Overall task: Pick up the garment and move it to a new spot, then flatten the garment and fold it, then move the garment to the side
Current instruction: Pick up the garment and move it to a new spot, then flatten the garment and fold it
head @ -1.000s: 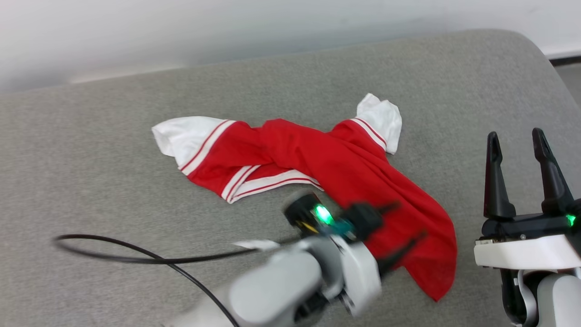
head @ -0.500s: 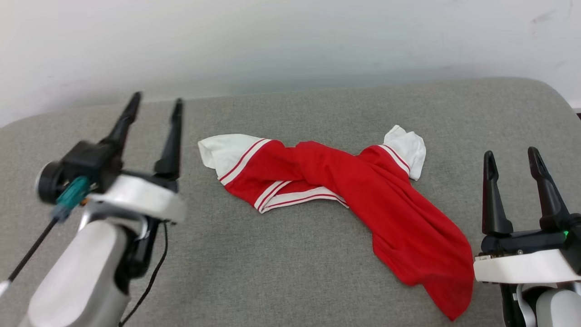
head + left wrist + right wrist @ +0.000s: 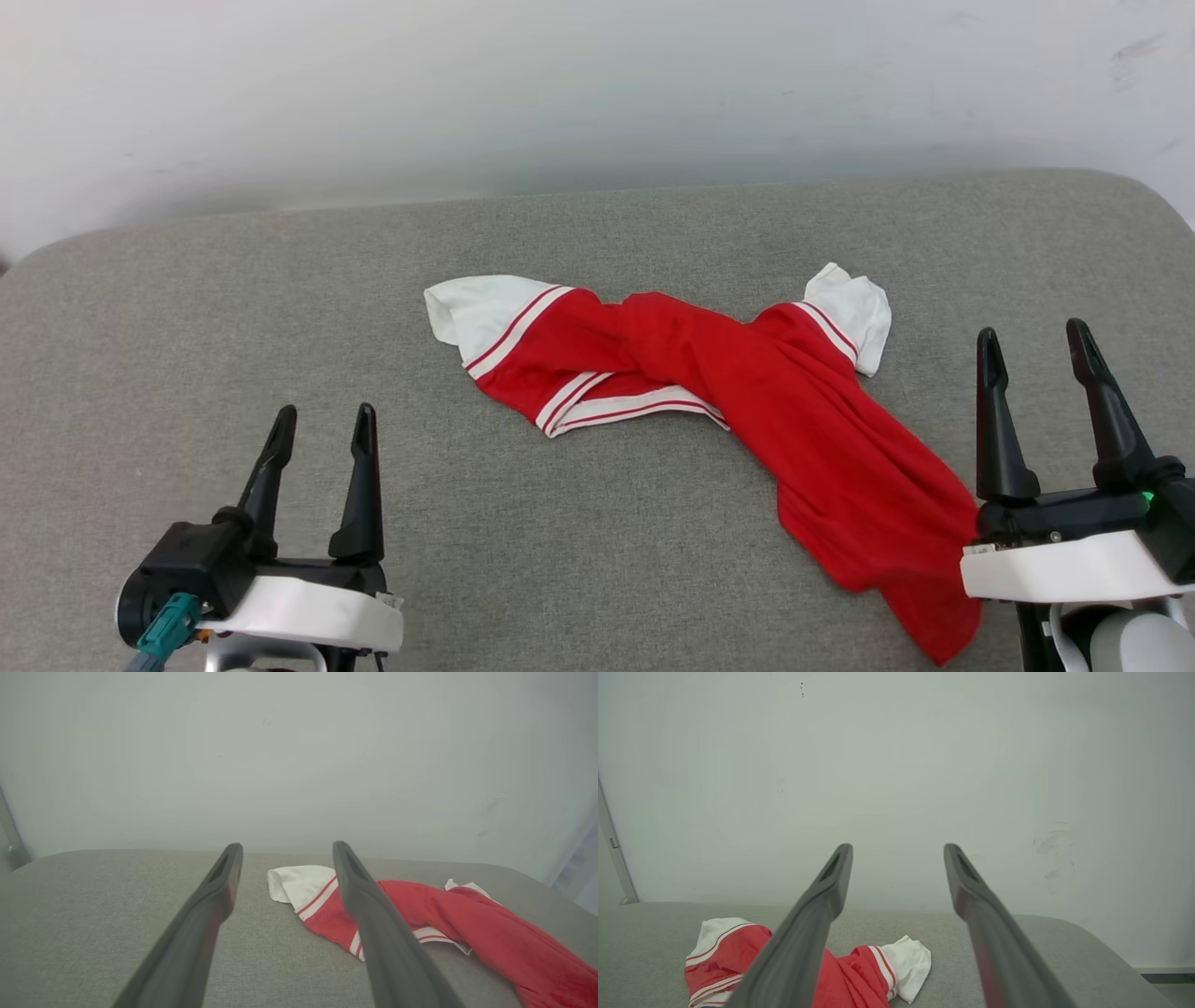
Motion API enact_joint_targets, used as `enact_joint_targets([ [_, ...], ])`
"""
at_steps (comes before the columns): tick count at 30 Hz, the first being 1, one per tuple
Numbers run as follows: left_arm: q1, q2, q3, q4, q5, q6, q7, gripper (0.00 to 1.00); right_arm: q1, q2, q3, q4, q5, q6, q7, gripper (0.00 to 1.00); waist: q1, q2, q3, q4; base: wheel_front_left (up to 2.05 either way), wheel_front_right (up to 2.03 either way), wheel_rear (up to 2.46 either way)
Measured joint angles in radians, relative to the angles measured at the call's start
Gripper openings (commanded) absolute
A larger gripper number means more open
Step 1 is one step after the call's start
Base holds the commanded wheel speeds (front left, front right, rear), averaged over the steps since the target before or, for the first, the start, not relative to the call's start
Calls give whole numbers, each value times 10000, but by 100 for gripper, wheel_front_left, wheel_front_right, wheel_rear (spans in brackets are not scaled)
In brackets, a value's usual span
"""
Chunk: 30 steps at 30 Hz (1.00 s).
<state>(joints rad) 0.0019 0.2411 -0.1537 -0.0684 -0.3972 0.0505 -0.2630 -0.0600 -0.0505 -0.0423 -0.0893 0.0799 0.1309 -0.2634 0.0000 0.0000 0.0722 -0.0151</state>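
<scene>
Left end effector [image 3: 327, 411] and right end effector [image 3: 1032, 329] both released and empty; shirt [image 3: 747, 373] lying crumpled on the grey cushion [image 3: 187, 327].
The left fingers stand spread at lower left, well apart from the shirt. The right fingers stand spread at lower right, close to the shirt's red tail; contact cannot be judged. The shirt lies twisted mid-cushion, its red body running diagonally toward the right end effector, with a white sleeve with striped trim at each far end. A pale wall [image 3: 560, 93] stands behind.
</scene>
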Motion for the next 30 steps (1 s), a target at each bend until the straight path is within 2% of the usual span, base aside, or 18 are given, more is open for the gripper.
enact_joint_targets([
  [3, 0, -290, 123, 169, 224, -349, 0, 100, -4, 0, 94, 0, -13, 0, 0, 100, 0, 0, 44, -14, 0, 0, 0],
  [8, -315, -205, -234, 662, 800, -775, 19, 100, -21, -2, 130, -54, -98, 0, 0, 100, 0, 0, 266, -90, 0, 0, 0],
  [11, -921, -213, -533, 752, 867, -892, 514, 100, -37, 0, 194, -65, -167, 0, 0, 100, 0, 0, 475, -146, 0, 0, 0],
  [15, -1908, -238, -1028, 892, 886, -1062, 1877, 100, -167, -2, 188, -144, -198, 0, 0, 100, 0, 0, 852, -253, 0, 0, 0],
  [19, -3151, -428, -1505, 1338, 506, -1287, 3716, 100, -258, -2, 201, -249, -284, 0, 0, 100, 0, 0, 1347, -350, 0, 0, 0],
  [21, -3881, -573, -1664, 1707, 144, -1392, 4656, 100, -373, 0, 180, -299, -286, 0, 0, 100, 1, 0, 1628, -396, 0, 0, 0],
  [26, -5578, -462, -2182, 2970, 111, -1488, 6984, 100, -639, -2, 173, -430, -334, 0, 0, 100, 2, 0, 2338, -503, 0, 0, 0],
  [30, -6504, -456, -2585, 3714, 249, -1563, 7958, 100, -753, -2, 128, -491, -332, 0, 0, 100, 3, 0, 2828, -589, 0, 0, 0],
])
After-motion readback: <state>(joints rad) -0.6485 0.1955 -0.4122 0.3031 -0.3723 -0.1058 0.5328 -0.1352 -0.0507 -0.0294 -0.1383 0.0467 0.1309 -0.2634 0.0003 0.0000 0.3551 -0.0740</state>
